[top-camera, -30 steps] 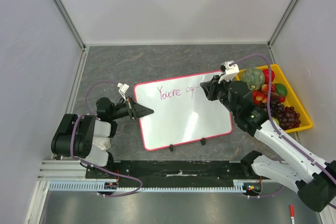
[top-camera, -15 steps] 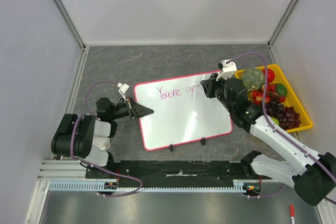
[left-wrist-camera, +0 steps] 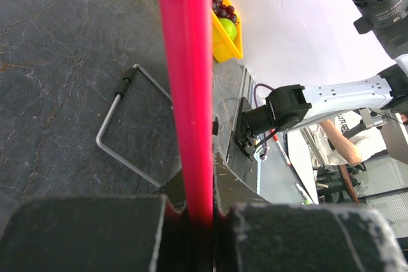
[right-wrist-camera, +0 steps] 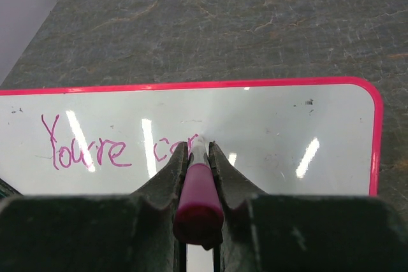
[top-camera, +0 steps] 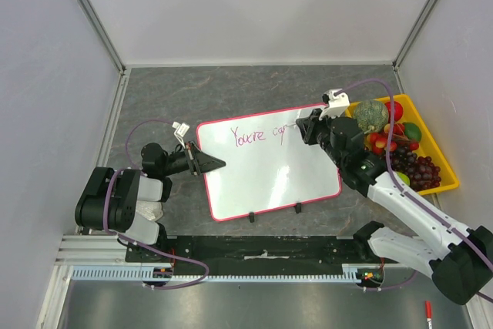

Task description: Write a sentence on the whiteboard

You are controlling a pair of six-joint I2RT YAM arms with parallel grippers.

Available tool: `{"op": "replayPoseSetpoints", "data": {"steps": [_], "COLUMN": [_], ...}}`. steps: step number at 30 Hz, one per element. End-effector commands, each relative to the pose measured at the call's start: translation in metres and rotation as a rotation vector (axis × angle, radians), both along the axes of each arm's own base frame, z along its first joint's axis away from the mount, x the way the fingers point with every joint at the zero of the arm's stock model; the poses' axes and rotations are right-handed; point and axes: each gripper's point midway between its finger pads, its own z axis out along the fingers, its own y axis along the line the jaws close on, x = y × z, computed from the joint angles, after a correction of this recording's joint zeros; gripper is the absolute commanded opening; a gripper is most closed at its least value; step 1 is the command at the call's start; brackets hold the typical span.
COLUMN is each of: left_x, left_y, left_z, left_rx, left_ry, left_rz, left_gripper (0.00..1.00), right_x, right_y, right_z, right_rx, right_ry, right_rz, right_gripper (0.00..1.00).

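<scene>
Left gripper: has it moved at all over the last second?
No. The left gripper stays put, jaws shut on the left rim of the whiteboard, no nearer to or farther from the table's left edge rail.

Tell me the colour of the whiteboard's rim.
The whiteboard rim is pink-red, clearest in the right wrist view.

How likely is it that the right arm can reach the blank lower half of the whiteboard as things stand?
Probably yes: the right gripper, holding the marker, is over the whiteboard near its top edge, and nothing lies on the bare lower half.
</scene>
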Motion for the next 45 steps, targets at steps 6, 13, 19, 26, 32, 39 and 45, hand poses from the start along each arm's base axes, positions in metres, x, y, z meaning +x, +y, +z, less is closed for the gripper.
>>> {"op": "replayPoseSetpoints", "data": {"steps": [6,13,19,26,32,39,45], "left_x": [-0.002,-0.002,-0.001,-0.002,-0.002,-0.002,-0.001], "left_y": [0.0,0.0,0.0,0.0,0.0,0.0,0.0], "left_z": [-0.008,-0.008,-0.008,-0.008,-0.008,-0.008,-0.008], "left_rx": [0.028,0.028,0.028,0.028,0.028,0.028,0.028], "left_ry": [-0.061,-0.061,-0.064,-0.063,-0.061,-0.061,-0.063], "left_rz": [-0.004,-0.004,-0.002,-0.004,-0.004,-0.004,-0.002], "left_gripper": [0.02,0.02,0.02,0.02,0.02,0.02,0.02], "right_x": [-0.01,-0.014,-0.013,-0.014,-0.004,0.002,0.003], "right_y": [-0.007,0.003,0.01,-0.006,-0.018,-0.024,-0.022], "right_z": [-0.013,-0.01,-0.002,0.02,0.014,0.003,0.002], "right_rx": [-0.041,-0.016,0.045,0.077,0.058,0.046,0.055], "right_ry": [0.018,0.015,0.01,-0.048,-0.034,-0.005,-0.002], "right_rz": [0.015,0.072,0.085,0.032,0.0,-0.006,0.008], "right_gripper": [0.0,0.0,0.0,0.0,0.0,0.0,0.0]}}
